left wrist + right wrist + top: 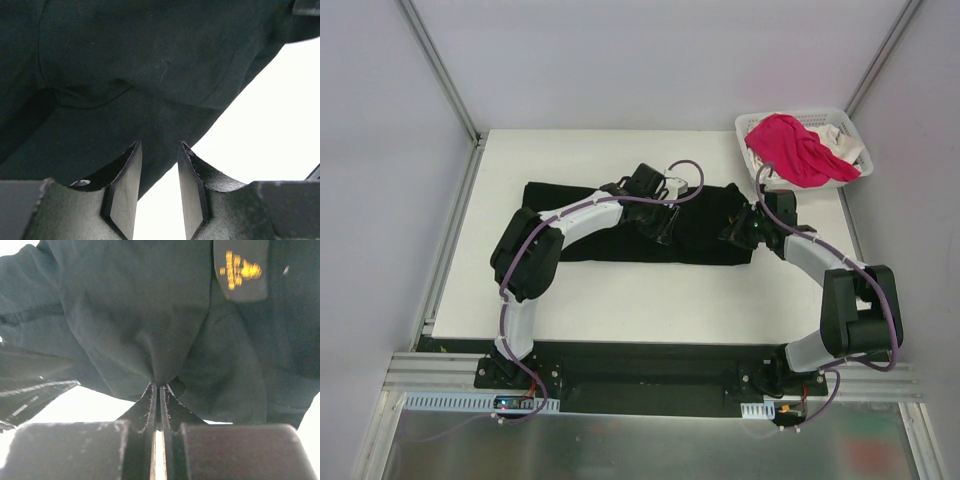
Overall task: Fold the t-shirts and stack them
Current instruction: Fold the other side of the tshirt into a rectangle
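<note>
White tabletop (pixel 620 300), black t-shirt (pixel 580 235) banded across mid-frame. Right gripper (pixel 159 386) is pinched tight on a tuck of it; left gripper (pixel 159 147) gapes empty over the cloth's edge. A one-sided pull could drag the fold askew. Pink t-shirt (pixel 795 150) sits in the basket (pixel 744 124), upper right.

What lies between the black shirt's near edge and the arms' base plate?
Only bare white tabletop, in the top external view, separates the large black cloth t-shirt from the black base plate; the arms cross above.
</note>
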Controlling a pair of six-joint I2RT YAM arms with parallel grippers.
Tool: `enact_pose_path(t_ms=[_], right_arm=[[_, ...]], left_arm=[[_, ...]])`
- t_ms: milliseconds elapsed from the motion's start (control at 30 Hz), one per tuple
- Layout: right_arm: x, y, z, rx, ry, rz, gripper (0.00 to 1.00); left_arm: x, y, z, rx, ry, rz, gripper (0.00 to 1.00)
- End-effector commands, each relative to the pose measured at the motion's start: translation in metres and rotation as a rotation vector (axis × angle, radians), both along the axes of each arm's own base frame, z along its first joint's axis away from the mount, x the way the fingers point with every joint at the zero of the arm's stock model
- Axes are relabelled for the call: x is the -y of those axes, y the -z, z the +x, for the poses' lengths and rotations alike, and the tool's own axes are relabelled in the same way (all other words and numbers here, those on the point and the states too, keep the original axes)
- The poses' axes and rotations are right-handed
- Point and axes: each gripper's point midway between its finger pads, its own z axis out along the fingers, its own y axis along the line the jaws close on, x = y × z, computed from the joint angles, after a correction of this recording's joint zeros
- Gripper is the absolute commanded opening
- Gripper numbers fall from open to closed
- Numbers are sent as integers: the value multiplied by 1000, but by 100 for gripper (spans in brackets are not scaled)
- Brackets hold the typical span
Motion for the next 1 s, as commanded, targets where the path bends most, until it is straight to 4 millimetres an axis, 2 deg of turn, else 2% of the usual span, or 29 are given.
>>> enact_pose_path(t_ms=[0,33,167,300,367,500,567,600,633,700,733,967], right_arm=[[12,-35,30,95,37,-9,1],[15,-44,39,117,45,-8,1],[15,-56,54,129,47,1,1],[12,-60,62,130,42,6,1],[13,-57,63,122,43,5,1],[12,-52,61,111,39,7,1],[11,-50,60,111,38,12,1],[11,-47,59,105,41,15,1],[10,-46,58,102,42,18,1],[8,-46,58,102,38,32,1],[8,-45,58,99,40,35,1],[9,-45,57,103,40,30,1]], left_arm=[[5,-20,-1,41,22,-38,34],[5,-19,-2,37,25,-39,33],[6,-17,-3,27,21,-40,33],[9,-11,1,26,19,-27,33],[13,-12,5,40,21,-28,32],[24,-2,10,41,27,-15,32],[31,-6,18,59,22,-22,31],[36,1,18,52,30,-17,31],[42,-6,25,72,32,-34,31],[50,2,27,69,56,-32,31],[55,0,31,79,63,-42,31],[58,6,30,61,78,-49,33]])
